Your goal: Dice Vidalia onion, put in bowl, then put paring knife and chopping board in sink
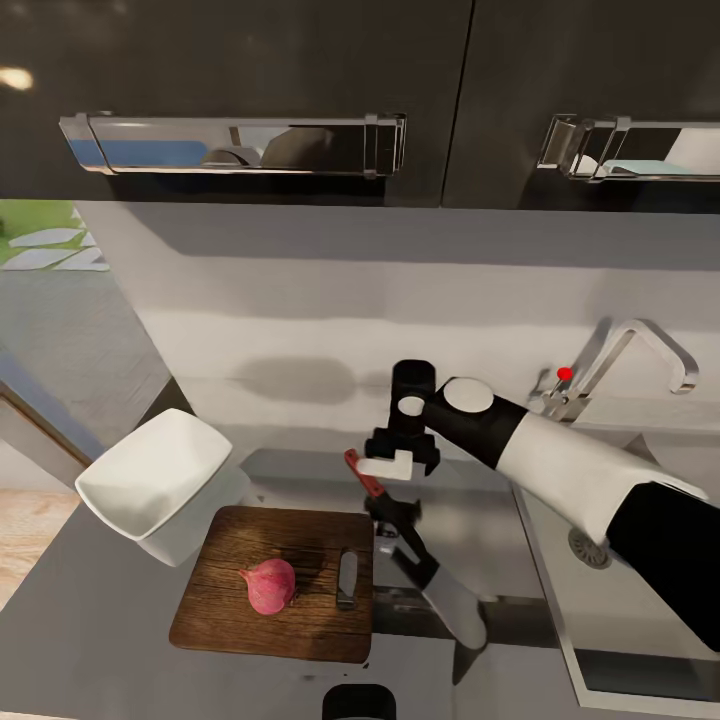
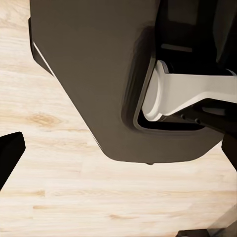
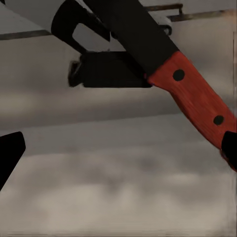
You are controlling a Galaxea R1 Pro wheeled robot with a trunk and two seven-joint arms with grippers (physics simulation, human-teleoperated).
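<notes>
My right gripper (image 1: 392, 500) is open beside the red-brown handle of the paring knife (image 1: 430, 578), which lies on the grey countertop (image 1: 90, 620) just beside the chopping board (image 1: 275, 582). The Vidalia onion (image 1: 270, 585) sits whole on the board, the white bowl (image 1: 160, 480) touching the board's far left corner, the sink (image 1: 640, 600) to the right. How my left gripper stands I cannot tell; its wrist camera faces wood floor (image 2: 59, 197).
</notes>
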